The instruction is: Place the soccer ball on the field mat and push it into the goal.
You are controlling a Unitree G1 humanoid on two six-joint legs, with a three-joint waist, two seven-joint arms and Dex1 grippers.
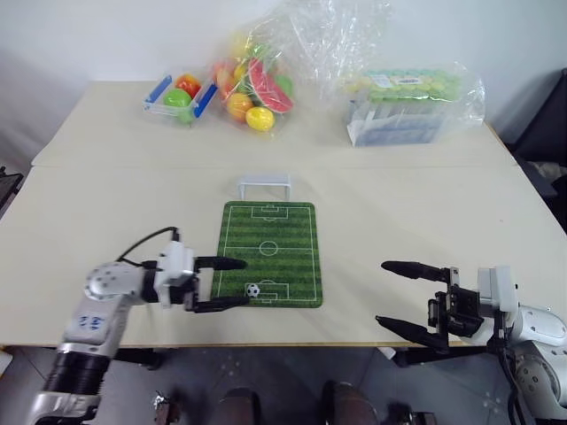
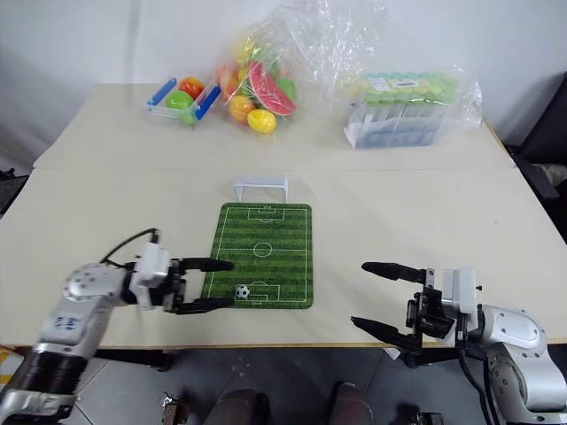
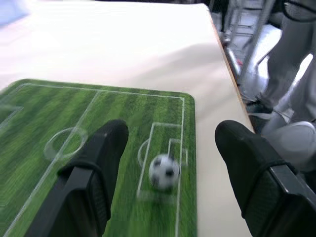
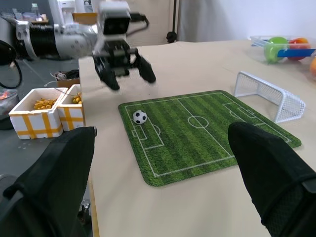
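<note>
Pale beige table (image 1: 106,221), smooth matte top, with a seam across it between the far and near halves; white wall behind. Field mat (image 1: 268,253) lies flat near the middle of the near half, a green rectangle with rounded corners, short fuzzy turf texture, light and dark stripes, white pitch lines. Its long axis runs from the near edge of the table straight away toward the far side, short ends near and far. Goal (image 1: 264,187) stands just beyond the mat's far short end, a low wide whitish frame with fine mesh netting, its width parallel to that end, mouth facing the mat, a small gap between them. Crinkled clear plastic bag (image 1: 310,44) at the far side holds glossy toy fruits (image 1: 257,93), including a red watermelon slice. Blue-edged clear tray (image 1: 177,96) to its left holds more round fruits. Bagged box (image 1: 407,111) with green and blue print sits far right. Left gripper (image 1: 232,283) hovers at the mat's near-left corner, pointing to the right, black fingers spread apart and holding nothing. Right gripper (image 1: 396,293) hovers over the near-right table edge, well apart from the mat, pointing left, fingers wide apart and empty. Soccer ball (image 1: 253,289), tiny white sphere with black patches, rests on the mat in the near penalty box, just beyond the left gripper's fingertips, not touching them.
</note>
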